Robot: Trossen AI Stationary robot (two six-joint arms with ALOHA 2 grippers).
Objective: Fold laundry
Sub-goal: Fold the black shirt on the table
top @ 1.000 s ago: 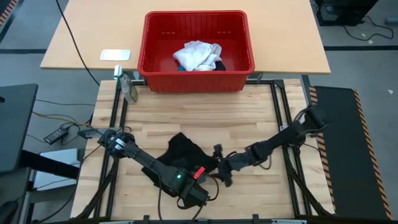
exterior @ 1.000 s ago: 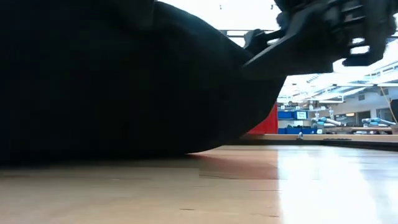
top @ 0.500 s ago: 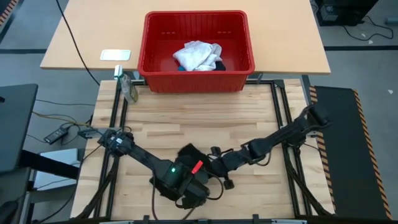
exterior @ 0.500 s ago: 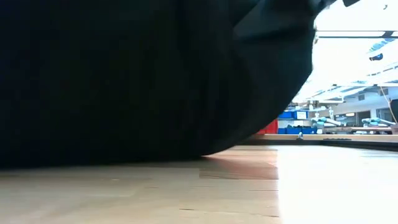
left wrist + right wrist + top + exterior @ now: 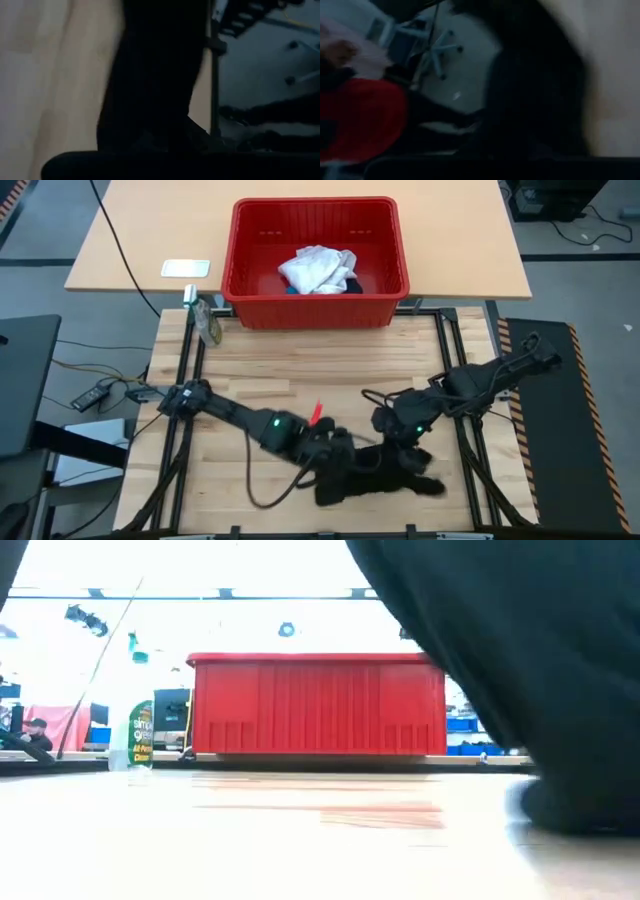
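The black shirt point(image 5: 385, 472) lies bunched near the table's near edge, right of centre. In the low view it hangs down from above point(image 5: 520, 660), its lower part on the table. My left gripper point(image 5: 340, 448) is at the shirt's left end and my right gripper point(image 5: 392, 438) at its far side; both are shut on it. The shirt covers the middle of the left wrist view point(image 5: 155, 90) and of the right wrist view point(image 5: 535, 90). The white garment point(image 5: 315, 268) lies in the red basket point(image 5: 240, 280), with a bit of blue cloth point(image 5: 288, 289) beside it. My left gripper holds the black shirt at its left end point(image 5: 350, 460), coming slanting from the table's left. The dark cloth hides the fingers and the kind of hold. My right gripper holds the shirt's far side point(image 5: 398, 448), coming from the table's right. The cloth hangs from it, its lower part point(image 5: 580, 810) on the table. The fingers are hidden.
The red basket point(image 5: 315, 705) stands past the table's far edge. A green-labelled spray bottle stands at the far left corner. A white card point(image 5: 185, 268) lies on the far tabletop. Bare wood point(image 5: 250, 380) lies left of and beyond the shirt. A person point(image 5: 35, 730) sits in the room behind.
Both grippers have gone toward the table's right edge with the black shirt. My right arm has drawn back to the right; my left arm has swung from the near edge toward the right. The shirt has moved from left of centre to right of centre, uncovering the low view's left.
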